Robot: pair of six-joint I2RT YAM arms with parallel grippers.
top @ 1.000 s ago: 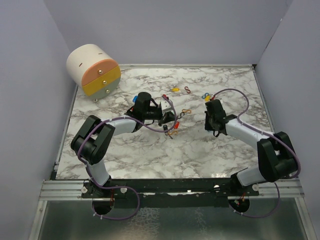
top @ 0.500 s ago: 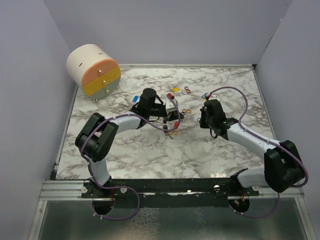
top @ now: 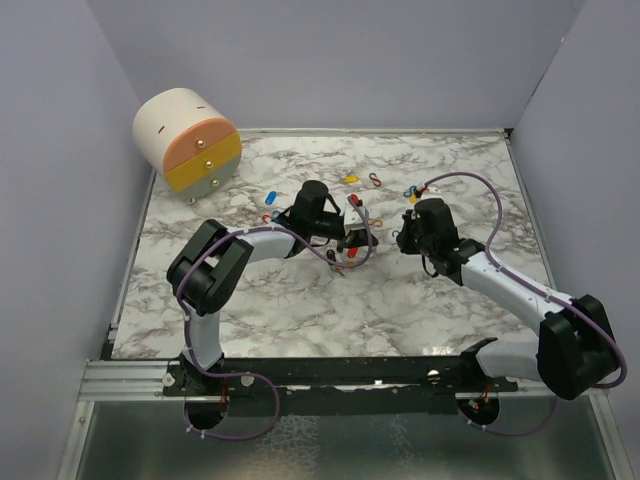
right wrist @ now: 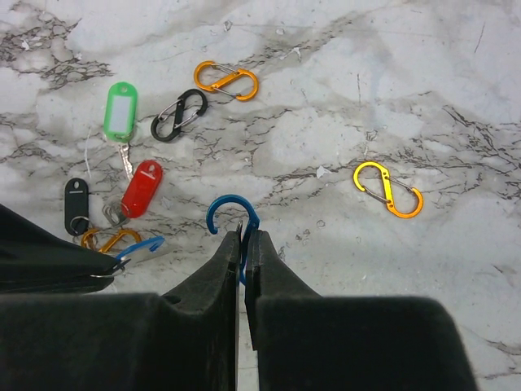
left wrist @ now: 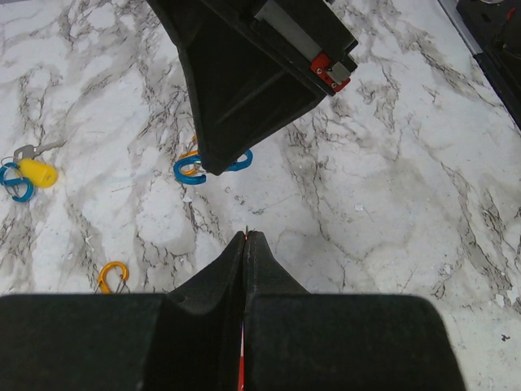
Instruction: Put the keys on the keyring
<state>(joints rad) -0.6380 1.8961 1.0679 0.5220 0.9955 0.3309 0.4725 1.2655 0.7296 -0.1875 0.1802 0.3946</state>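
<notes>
Plainly, both grippers were clenched over the marble table (right wrist: 407,81). The right gripper (right wrist: 243,236) was pinched on a blue clip (right wrist: 221,204), which I took for the keyring. Its hook curled out past the fingertips toward twelve o'clock. The left gripper (left wrist: 246,239) was squeezed tight too, with a thin red sliver showing deep between its fingers; I could not tell what that was. In the right wrist view the keys lay loose on the table at about ten o'clock from that gripper. A green key (right wrist: 120,110) was farthest and a red key (right wrist: 142,189) nearer, with a black key (right wrist: 76,204) just beside the red one at its nine o'clock. A yellow key (left wrist: 37,173) lay apart, at nine o'clock in the left wrist view. To my eye these tags were light, stiff plastic, smooth and apt to skid or flip if nudged. I judged the flat body the best place to pinch, across its narrow sides, leaving the ring end free for the clip
</notes>
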